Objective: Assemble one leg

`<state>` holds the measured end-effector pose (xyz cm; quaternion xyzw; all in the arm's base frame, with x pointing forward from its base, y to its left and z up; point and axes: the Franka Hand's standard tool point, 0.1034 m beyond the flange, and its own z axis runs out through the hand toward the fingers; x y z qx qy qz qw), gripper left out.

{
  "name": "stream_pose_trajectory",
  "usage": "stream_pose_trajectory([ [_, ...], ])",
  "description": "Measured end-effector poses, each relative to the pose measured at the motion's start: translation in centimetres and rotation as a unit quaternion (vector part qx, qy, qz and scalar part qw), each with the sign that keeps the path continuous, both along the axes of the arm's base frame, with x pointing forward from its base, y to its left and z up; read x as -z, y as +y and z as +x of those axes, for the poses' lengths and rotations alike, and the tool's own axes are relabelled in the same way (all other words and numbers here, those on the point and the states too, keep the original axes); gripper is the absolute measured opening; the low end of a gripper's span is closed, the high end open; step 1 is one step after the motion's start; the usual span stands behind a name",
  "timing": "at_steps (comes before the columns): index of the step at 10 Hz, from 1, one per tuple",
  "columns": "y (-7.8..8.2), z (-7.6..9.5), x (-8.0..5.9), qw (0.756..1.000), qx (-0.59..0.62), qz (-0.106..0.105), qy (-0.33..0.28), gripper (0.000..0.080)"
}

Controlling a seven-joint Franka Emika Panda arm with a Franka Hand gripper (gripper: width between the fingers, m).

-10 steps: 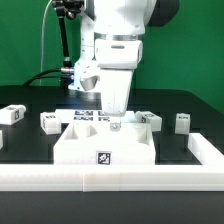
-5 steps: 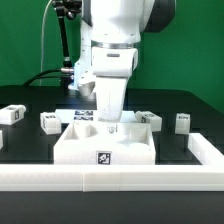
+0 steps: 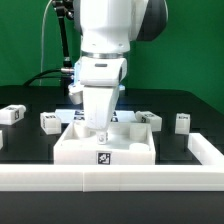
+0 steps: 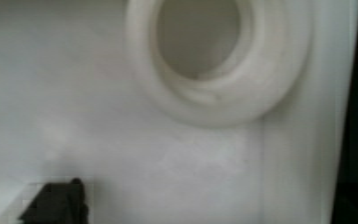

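- Nearest the camera, in front of the white panel [image 3: 85, 148], a white rail [image 3: 40, 178] runs across the black table [image 3: 25, 145].
- On the panel itself, the gripper [image 3: 100, 129] hangs right down at the surface. The wrist view is all white plastic plus a round socket [image 4: 202, 55], and one of the fingers [image 4: 55, 200] shows only as a dark corner. Spread or pressed together? Spread wide, and nothing shows between them.
- Beside the panel's back edge, on the exterior view's right, the leg [image 3: 150, 119] sits on the table, apart from the gripper.
- A second leg [image 3: 48, 121] sits off the opposite back corner, and two outer legs [image 3: 182, 121] [image 3: 10, 113] lie further from the panel on either side.
- Handling call: it looks like a small, rigid plastic post, probably light and a bit slick. Best to take it across two flat sides near the middle, leaving the mating end free.
- Behind the panel, a green backdrop [image 3: 30, 50] closes the scene.
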<state>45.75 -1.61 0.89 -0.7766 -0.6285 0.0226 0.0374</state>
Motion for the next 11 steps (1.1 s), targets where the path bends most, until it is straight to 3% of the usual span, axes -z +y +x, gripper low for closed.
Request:
stream_pose_trajectory([
  [1, 0.07, 0.15, -0.04, 1.0, 0.0, 0.0, -0.004, 0.065],
  [2, 0.04, 0.13, -0.03, 1.0, 0.0, 0.0, -0.004, 0.0559],
  [3, 0.02, 0.12, -0.03, 1.0, 0.0, 0.0, -0.004, 0.0559],
  [5, 0.02, 0.12, -0.03, 1.0, 0.0, 0.0, -0.004, 0.024],
  [6, 0.02, 0.13, -0.03, 1.0, 0.0, 0.0, -0.004, 0.024],
  [7, 0.01, 0.36, -0.13, 1.0, 0.0, 0.0, -0.008, 0.0066],
  [11, -0.01, 0.42, -0.15, 1.0, 0.001, 0.0, -0.01, 0.0065],
])
